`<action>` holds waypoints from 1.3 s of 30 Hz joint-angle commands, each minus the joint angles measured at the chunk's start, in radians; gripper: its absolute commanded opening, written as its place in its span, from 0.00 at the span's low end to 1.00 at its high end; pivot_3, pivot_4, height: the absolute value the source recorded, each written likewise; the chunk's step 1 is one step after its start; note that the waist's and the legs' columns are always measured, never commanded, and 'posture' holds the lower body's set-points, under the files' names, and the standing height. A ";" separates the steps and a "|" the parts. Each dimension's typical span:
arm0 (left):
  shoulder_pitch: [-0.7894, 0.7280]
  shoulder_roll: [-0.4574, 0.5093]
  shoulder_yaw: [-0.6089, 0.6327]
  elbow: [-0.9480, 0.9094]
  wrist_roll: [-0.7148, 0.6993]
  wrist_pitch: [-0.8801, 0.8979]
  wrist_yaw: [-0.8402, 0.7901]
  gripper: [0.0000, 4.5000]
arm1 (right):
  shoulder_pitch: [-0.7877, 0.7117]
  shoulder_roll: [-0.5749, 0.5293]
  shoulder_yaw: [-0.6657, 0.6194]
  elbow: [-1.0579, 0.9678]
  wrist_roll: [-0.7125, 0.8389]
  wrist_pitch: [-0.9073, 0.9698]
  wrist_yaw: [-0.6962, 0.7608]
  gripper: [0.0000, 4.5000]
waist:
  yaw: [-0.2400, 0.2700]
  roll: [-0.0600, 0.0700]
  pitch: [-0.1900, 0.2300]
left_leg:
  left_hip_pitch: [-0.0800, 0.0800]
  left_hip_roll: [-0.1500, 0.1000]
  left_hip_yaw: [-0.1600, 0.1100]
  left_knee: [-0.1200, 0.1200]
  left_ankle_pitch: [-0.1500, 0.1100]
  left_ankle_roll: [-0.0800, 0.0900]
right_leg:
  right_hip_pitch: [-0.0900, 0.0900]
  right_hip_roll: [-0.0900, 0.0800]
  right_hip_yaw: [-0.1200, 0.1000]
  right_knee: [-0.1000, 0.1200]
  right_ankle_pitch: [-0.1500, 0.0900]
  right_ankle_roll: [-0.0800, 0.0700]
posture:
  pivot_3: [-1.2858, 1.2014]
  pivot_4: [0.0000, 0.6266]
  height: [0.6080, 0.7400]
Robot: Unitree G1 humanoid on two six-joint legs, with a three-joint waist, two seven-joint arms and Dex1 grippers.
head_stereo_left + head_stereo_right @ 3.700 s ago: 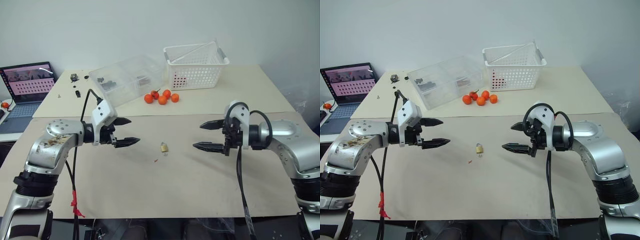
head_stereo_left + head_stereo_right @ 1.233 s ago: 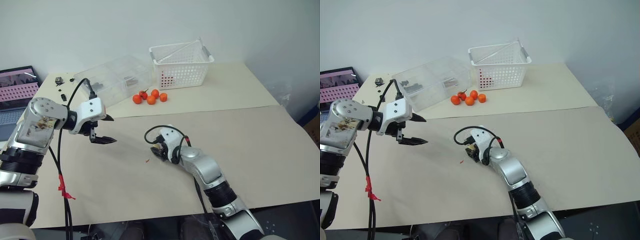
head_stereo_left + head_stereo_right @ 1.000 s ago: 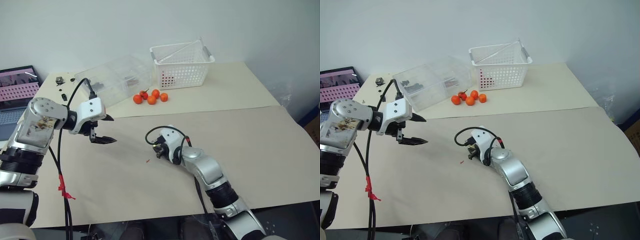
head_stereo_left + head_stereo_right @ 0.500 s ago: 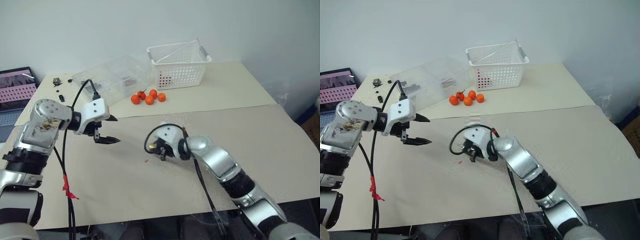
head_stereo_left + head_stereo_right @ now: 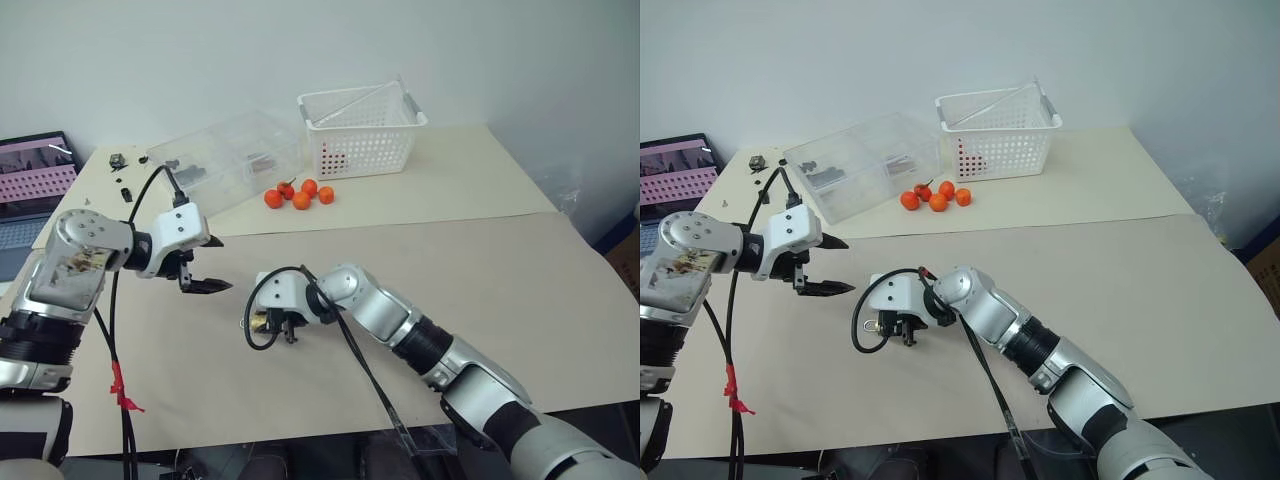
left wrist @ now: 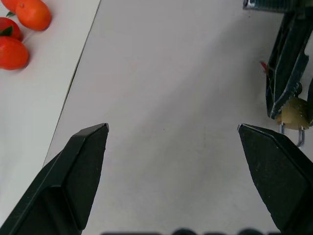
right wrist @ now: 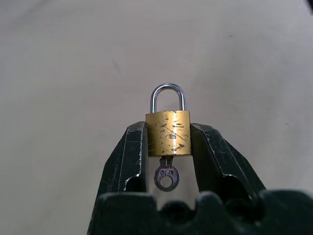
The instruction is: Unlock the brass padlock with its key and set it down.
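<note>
Brass padlock (image 7: 167, 133): clamped by its two flat sides between the black fingers (image 7: 131, 156) of the right hand (image 5: 268, 322), shackle pointing away from the wrist, a small silvery key (image 7: 167, 177) seated in the keyhole end and hanging back toward the palm. It is held just above the beige worktop (image 5: 480, 270), near the middle of the front sheet. Left hand (image 5: 205, 263): fingers spread wide, gripping nothing, at about 10 o'clock from the padlock and a short way apart from it, tips pointing toward it. From the left wrist, the padlock (image 6: 295, 112) shows beside one fingertip (image 6: 274, 166), not touching. Oranges (image 5: 301, 193): a small cluster at 12 o'clock from the padlock, well beyond it, on the rear sheet. Clear plastic box (image 5: 226, 160): just beside the oranges, at their 10 o'clock. White perforated basket (image 5: 364, 129): at 1 o'clock from the oranges, near the wall. Laptop (image 5: 33, 180): open, at the far 9 o'clock edge.
</note>
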 commanded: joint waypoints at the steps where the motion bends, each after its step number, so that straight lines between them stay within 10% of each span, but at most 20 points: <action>1: 0.009 0.013 0.038 -0.058 -0.023 0.027 0.019 1.00 | -0.022 0.022 -0.010 0.034 -0.029 -0.071 0.022 0.22 | 0.000 0.000 0.000 | 0.000 0.000 0.000 0.000 0.000 0.000 | 0.000 0.000 0.000 0.000 0.000 0.000 | 0.52 0.24 1.00; 4: 0.011 0.011 0.037 -0.069 -0.029 0.039 0.029 1.00 | -0.023 0.030 -0.019 0.074 -0.046 -0.103 0.030 0.22 | 0.000 0.000 0.000 | 0.001 0.000 0.000 0.000 0.000 0.000 | 0.000 0.000 0.000 0.000 0.000 0.000 | 0.52 0.24 1.00; 14: 0.006 -0.009 0.029 -0.073 -0.051 0.056 0.048 1.00 | -0.075 -0.008 -0.246 -0.134 0.134 0.175 0.121 0.99 | 0.000 0.000 0.000 | 0.001 0.000 0.000 -0.001 0.000 0.000 | 0.000 0.000 0.001 0.000 0.000 0.000 | 0.52 0.24 1.00; 27: 0.072 -0.021 0.013 -0.121 -0.223 0.043 -0.166 1.00 | 0.144 -0.431 -0.578 -0.527 0.485 0.492 0.260 0.99 | 0.026 0.000 0.000 | -0.002 0.000 0.002 0.000 -0.001 0.001 | 0.000 -0.001 0.000 -0.003 0.000 0.000 | 0.52 0.24 1.00; 39: -0.045 -0.173 -0.146 0.347 -0.002 -0.589 -0.291 1.00 | 0.307 -0.552 -0.696 -0.624 0.575 0.564 0.123 0.99 | 0.033 0.001 -0.001 | -0.004 0.007 0.021 0.002 -0.003 0.004 | 0.002 0.002 0.001 -0.015 0.005 -0.008 | 0.52 0.24 1.00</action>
